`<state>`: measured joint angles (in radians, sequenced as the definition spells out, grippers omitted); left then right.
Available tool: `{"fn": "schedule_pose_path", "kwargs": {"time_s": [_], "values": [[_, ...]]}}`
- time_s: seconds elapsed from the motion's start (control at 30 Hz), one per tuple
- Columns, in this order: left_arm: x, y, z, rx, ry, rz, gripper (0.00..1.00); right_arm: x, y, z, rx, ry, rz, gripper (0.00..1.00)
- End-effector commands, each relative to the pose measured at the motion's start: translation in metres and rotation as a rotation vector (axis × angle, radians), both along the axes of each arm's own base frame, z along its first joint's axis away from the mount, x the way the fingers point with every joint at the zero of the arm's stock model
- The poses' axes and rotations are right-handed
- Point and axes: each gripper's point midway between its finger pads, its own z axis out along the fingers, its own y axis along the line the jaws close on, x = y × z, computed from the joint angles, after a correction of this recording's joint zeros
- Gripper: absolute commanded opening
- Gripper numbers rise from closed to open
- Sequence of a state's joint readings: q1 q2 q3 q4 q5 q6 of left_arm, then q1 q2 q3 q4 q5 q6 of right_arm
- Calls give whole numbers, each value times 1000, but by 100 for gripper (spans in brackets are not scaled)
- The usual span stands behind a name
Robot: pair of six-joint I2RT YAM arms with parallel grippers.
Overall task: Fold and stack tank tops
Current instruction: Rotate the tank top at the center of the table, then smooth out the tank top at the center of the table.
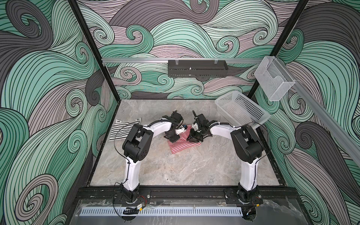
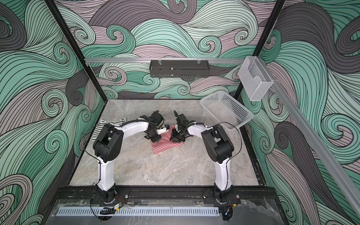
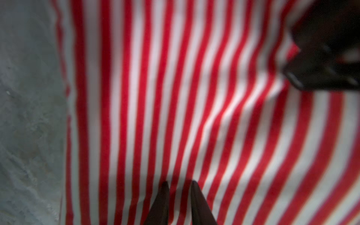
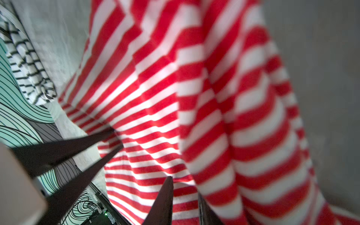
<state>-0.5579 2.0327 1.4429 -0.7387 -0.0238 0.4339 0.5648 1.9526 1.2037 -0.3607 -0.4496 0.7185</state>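
While both arms lean in over the middle of the table (image 1: 175,171), I see the red-and-white top (image 1: 183,145) lying there as a small, thick bundle, its stripes running roughly across it in both top views. The left gripper (image 1: 172,139) and right gripper (image 1: 192,139) sit at its left and right sides.

From the left wrist, the left gripper's fingers (image 3: 165,196) stand close together with striped cloth between them, and the fabric puckers toward the other gripper. From the right wrist, the right gripper (image 4: 185,185) is likewise pinched on the cloth, which falls in soft folds, with creases fanning out from the left gripper (image 4: 116,139). I read both as clamped on this top.

The black-and-white top (image 1: 118,130) lies flat by the left wall, well apart. A white basket (image 1: 241,111) sits at the far right corner.
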Motion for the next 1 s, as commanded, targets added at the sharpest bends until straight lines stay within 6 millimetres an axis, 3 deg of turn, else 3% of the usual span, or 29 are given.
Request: {"fn": "schedule_pose_path", "kwargs": {"time_s": [0.0,0.07,0.13,0.23,0.4,0.53,0.67,0.83,0.97], "values": [[7,19,0,93,-61,6,21,-52,-8,-14,-128,71,-61,25],[8,21,3,98,-81,3,22,-73,3,-5,-115,56,-60,26],[10,20,6,93,-93,4,21,-79,11,9,-101,18,-54,26],[9,15,12,65,-91,6,21,-60,13,30,-62,-65,-84,26],[3,12,33,14,-95,18,21,-19,2,38,45,-82,-166,24],[-16,13,50,-37,-93,-14,21,5,1,31,125,-53,-199,22],[-41,20,50,-46,-33,-30,21,17,-3,17,155,-20,-220,21],[-82,28,38,-69,78,-89,21,25,-33,-4,129,10,-281,20],[-102,30,27,-71,152,-117,21,29,-61,-12,130,28,-319,19]]}}
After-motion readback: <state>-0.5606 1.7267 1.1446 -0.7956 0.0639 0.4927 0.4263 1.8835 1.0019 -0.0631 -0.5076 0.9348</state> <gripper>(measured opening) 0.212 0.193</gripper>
